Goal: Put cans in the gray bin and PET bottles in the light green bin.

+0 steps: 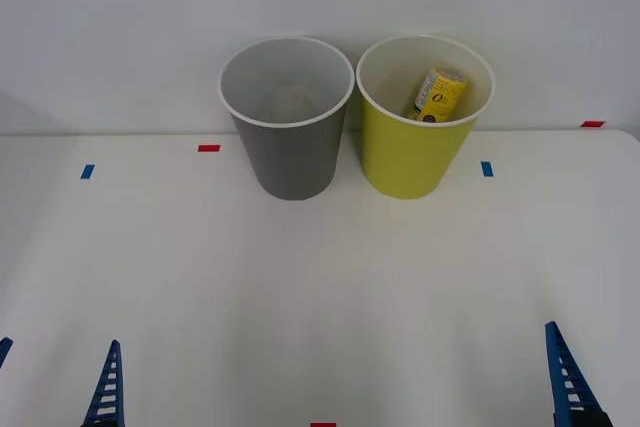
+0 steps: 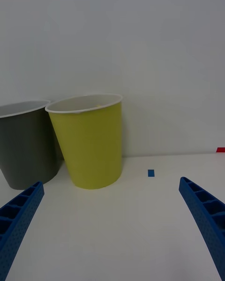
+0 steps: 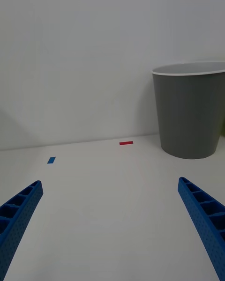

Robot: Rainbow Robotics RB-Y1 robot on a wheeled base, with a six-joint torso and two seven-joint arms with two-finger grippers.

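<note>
Two round tapered wastebaskets with white rims stand side by side at the far edge of the white desk (image 1: 320,277), against the wall, rims nearly touching: gray bin (image 1: 288,122) on the robot's left, yellow-green bin (image 1: 420,137) on the right. Slim PET bottle with bright yellow label and dark print (image 1: 438,94) lies tilted inside the yellow-green bin, leaning on its far inner wall. Gray bin's pale inside looks bare. Left claw (image 3: 112,225) is raised above the near left of the desk, blue ribbed fingers (image 3: 18,215) spread wide, holding nothing, pointed toward the gray bin. Right claw (image 2: 112,225) is raised above the near right, fingers (image 2: 204,215) likewise apart and empty, facing the yellow-green bin. Both claws well apart from the bins. Small red and blue tape marks (image 1: 208,148) dot the desk surface near the bins and edges.
</note>
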